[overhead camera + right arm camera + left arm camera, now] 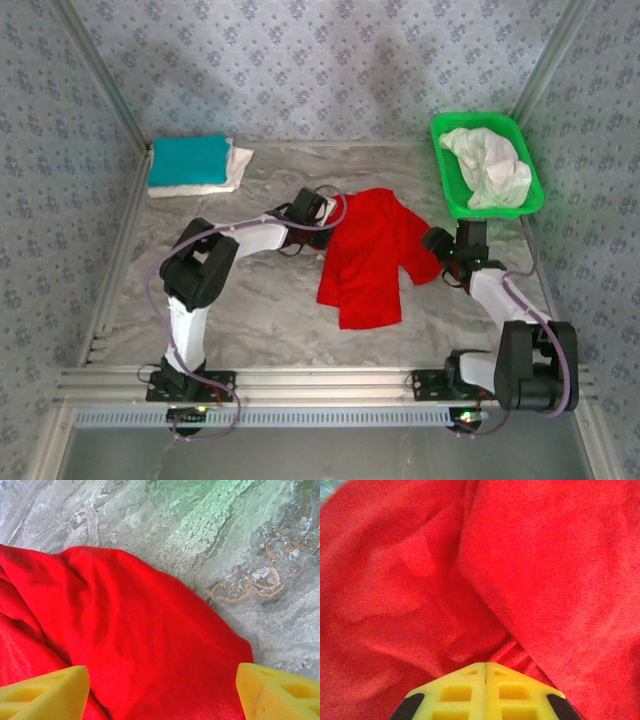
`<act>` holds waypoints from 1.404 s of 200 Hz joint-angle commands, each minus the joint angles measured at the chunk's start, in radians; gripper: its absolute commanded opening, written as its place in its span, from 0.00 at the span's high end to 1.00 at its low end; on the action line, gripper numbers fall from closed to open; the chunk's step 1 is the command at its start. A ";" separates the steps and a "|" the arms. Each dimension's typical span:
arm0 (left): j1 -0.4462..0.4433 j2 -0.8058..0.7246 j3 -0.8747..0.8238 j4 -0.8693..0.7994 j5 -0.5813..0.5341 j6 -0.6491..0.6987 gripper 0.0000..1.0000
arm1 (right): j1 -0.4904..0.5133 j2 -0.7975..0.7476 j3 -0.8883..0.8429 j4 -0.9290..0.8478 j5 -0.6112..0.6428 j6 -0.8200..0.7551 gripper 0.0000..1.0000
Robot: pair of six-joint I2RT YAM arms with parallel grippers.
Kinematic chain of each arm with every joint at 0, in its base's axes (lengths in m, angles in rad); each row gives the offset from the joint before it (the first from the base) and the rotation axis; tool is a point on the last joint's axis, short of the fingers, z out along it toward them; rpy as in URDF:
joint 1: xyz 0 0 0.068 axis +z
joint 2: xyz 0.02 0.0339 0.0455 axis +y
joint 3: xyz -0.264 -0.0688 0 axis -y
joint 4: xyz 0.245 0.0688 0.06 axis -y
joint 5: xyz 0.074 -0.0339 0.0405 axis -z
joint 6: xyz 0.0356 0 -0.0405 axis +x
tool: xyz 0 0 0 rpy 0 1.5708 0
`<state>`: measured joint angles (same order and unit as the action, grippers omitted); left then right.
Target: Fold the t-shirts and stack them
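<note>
The red shirt [365,265] lies mid-tabletop [250,300], long axis running far to near, with a claw at each side. The left claw [485,666], pressed together, sits at its far-left corner. The right claw [161,676], spread, straddles its right edge. The top view gives this layout. The left wrist view shows a fold bunched at the closed tips; whether cloth is pinched I cannot tell.
</note>
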<state>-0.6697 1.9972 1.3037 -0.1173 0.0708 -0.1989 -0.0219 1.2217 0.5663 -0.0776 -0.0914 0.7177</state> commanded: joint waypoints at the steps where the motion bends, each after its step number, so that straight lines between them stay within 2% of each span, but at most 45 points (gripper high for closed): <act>1: -0.002 -0.139 -0.010 -0.004 -0.074 0.032 1.00 | -0.003 0.029 -0.012 0.013 -0.024 0.000 0.21; 60: -0.001 -0.307 -0.069 0.049 -0.152 0.061 1.00 | 0.003 0.153 0.012 0.050 -0.082 0.017 0.26; 95: 0.005 -0.415 -0.146 0.113 -0.226 0.046 1.00 | 0.025 0.229 0.041 0.078 -0.102 -0.003 0.35; 104: 0.006 -0.445 -0.168 0.134 -0.237 0.049 1.00 | 0.029 0.254 0.051 0.080 -0.113 -0.013 0.41; 130: 0.012 -0.506 -0.187 0.119 -0.279 0.078 1.00 | 0.039 0.310 0.074 0.119 -0.148 -0.023 0.86; 139: 0.014 -0.527 -0.197 0.111 -0.305 0.084 1.00 | 0.046 0.310 0.086 0.113 -0.151 -0.026 0.93; 158: 0.027 -0.592 -0.234 0.104 -0.354 0.101 1.00 | 0.077 0.265 0.130 0.055 -0.116 -0.063 1.00; 190: 0.086 -0.760 -0.307 0.100 -0.426 0.136 1.00 | 0.087 0.159 0.284 -0.092 -0.116 -0.134 1.00; 218: 0.150 -0.933 -0.332 0.102 -0.401 0.210 1.00 | 0.081 0.088 0.492 -0.231 -0.113 -0.218 1.00; 241: 0.167 -1.040 -0.302 0.067 -0.393 0.287 1.00 | 0.064 0.027 0.646 -0.293 -0.115 -0.255 1.00; 263: 0.169 -1.133 -0.295 0.062 -0.416 0.371 1.00 | 0.041 -0.038 0.755 -0.320 -0.138 -0.281 1.00; 281: 0.177 -1.210 -0.332 0.113 -0.434 0.440 1.00 | 0.030 -0.111 0.792 -0.265 -0.148 -0.317 1.00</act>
<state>-0.5056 0.8700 0.9676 -0.0517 -0.3172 0.1097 0.0254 1.2030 1.2942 -0.3267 -0.2192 0.4751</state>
